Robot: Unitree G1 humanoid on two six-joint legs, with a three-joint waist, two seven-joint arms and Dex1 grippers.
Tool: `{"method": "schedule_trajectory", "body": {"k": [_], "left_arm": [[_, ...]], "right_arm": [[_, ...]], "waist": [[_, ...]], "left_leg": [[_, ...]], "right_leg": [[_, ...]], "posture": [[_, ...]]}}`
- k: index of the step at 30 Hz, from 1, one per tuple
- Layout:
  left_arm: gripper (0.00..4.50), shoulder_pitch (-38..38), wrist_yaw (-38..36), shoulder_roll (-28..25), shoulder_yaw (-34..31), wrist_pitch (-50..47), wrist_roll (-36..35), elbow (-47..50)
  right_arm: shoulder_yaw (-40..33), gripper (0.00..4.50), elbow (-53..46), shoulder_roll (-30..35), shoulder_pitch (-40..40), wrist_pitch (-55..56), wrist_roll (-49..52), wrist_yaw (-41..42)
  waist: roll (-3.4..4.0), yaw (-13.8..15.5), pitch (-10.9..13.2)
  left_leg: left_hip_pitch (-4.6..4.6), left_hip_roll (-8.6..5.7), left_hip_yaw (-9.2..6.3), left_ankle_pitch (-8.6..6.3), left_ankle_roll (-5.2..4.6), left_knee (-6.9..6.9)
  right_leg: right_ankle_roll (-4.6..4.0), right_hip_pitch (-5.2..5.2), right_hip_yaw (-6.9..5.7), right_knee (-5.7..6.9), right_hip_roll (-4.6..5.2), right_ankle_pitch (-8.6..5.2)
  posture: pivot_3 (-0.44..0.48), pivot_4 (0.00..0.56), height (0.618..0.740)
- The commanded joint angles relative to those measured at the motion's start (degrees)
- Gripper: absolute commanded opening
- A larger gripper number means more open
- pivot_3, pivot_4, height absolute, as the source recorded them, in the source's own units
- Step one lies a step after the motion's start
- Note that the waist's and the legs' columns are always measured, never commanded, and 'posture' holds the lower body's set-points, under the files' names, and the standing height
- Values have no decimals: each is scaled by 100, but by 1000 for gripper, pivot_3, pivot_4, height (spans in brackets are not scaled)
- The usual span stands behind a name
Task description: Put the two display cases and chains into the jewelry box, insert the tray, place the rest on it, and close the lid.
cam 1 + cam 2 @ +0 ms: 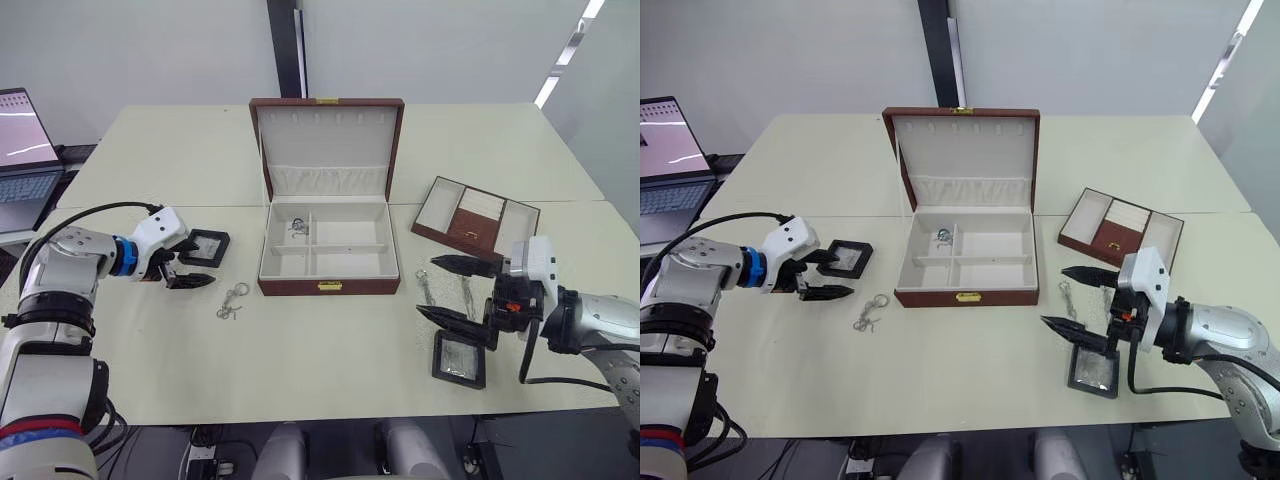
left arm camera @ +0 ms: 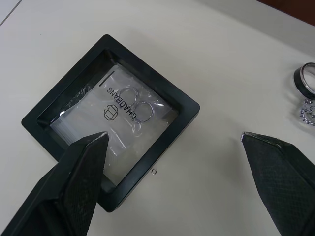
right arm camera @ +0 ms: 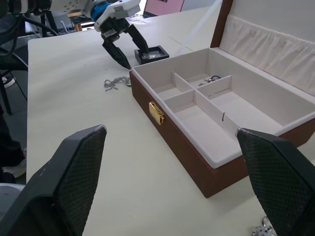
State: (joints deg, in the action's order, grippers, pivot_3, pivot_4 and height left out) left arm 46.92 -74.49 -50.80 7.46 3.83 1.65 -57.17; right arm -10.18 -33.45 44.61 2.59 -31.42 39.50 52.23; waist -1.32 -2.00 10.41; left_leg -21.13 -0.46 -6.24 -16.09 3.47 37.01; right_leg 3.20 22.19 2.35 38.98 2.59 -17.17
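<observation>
display case 1 (image 1: 459,358): table front right, under right gripper (image 1: 449,291), fingers spread wide, empty. display case 2 (image 1: 204,247): left, at left gripper (image 1: 187,268), also wide, empty. jewelry box (image 1: 325,258): centre, lid (image 1: 326,148) up, 1 chain (image 1: 298,227) inside. tray (image 1: 476,217): right of box.

Both arms are silver-grey shells ending in white wrist housings, the left gripper (image 1: 185,268) and right gripper (image 1: 455,290) each carrying two tapered black fingers (finely cross-hatched), with black cables looping and a blue wrist ring on the left arm only.
</observation>
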Motion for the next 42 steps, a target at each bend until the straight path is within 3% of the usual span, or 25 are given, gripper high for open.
{"method": "schedule_trajectory", "body": {"k": [1,6,16,33,42], "left_arm": [[4282,160,-21,-10,-46,147,91,-118],[3044,158,10,-1,-75,205,138,-186],[27,-5,38,-17,-143,213,131,-112],[27,-302,68,-168,-345,126,15,379],[27,-620,-495,-391,-642,-1665,-826,3083]], "right_arm": [[-94,4500,-188,78,-57,92,7,24],[-48,4500,-140,68,13,100,2,1],[34,4500,-50,93,186,70,-18,47],[-14,4500,-26,93,200,119,16,106],[-299,4500,327,154,224,234,-65,82]], "waist": [[-1,2,0],[-1,-1,0],[-1,1,-1],[-1,-4,-1],[-2,14,-1]], "left_leg": [[0,0,0,0,0,0],[0,1,0,0,0,1],[0,0,0,0,0,1],[3,1,1,0,0,3],[-4,1,-3,0,0,7]], "right_leg": [[0,0,0,0,0,0],[0,0,0,0,0,0],[0,0,0,1,0,0],[0,-1,1,4,0,0],[0,-1,0,3,2,0]], "posture": [[0,150,740],[0,150,740],[0,150,740],[0,150,740],[0,150,740]]}}
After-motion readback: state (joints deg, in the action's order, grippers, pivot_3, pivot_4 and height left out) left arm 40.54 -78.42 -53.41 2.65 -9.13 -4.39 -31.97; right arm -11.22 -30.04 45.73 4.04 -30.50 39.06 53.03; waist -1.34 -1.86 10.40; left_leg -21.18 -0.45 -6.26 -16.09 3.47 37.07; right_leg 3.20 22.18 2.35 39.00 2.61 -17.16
